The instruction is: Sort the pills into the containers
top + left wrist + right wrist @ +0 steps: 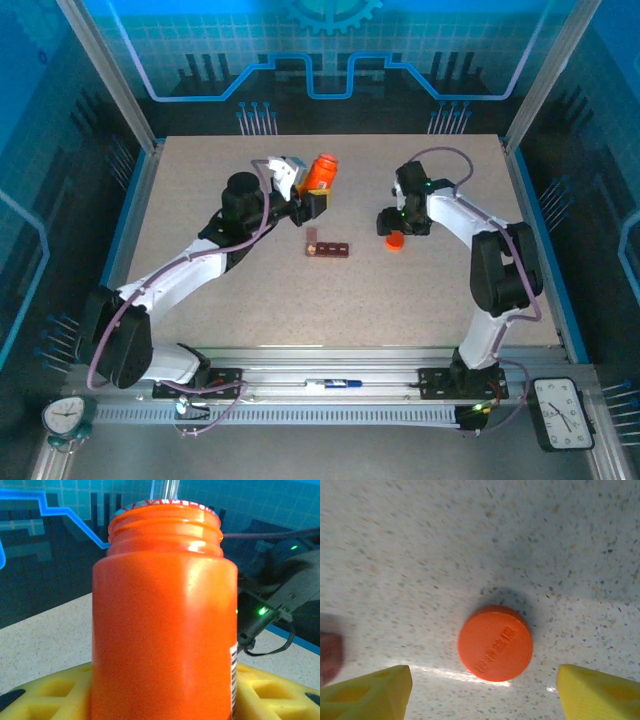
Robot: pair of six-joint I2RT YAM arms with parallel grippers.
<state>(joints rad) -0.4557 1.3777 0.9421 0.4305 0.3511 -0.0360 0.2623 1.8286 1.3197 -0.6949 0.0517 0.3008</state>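
Note:
My left gripper (312, 186) is shut on the orange pill bottle (322, 172), raised at the back of the table. In the left wrist view the bottle (165, 630) stands upright between the yellow fingers (45, 690), its threaded neck uncapped. The pills are out of view; the bottle's inside is hidden. The containers (328, 248), a dark red-brown bar of small compartments, lie mid-table. The orange cap (395, 241) lies flat to their right. My right gripper (485, 695) hangs open just above the cap (495, 643), with a finger (370, 692) on each side, apart from it.
The speckled tabletop (200, 220) is bounded by a metal frame with blue walls. A blurred dark red-brown shape (330, 657) sits at the left edge of the right wrist view. Both arm bases stand at the near rail (330, 385).

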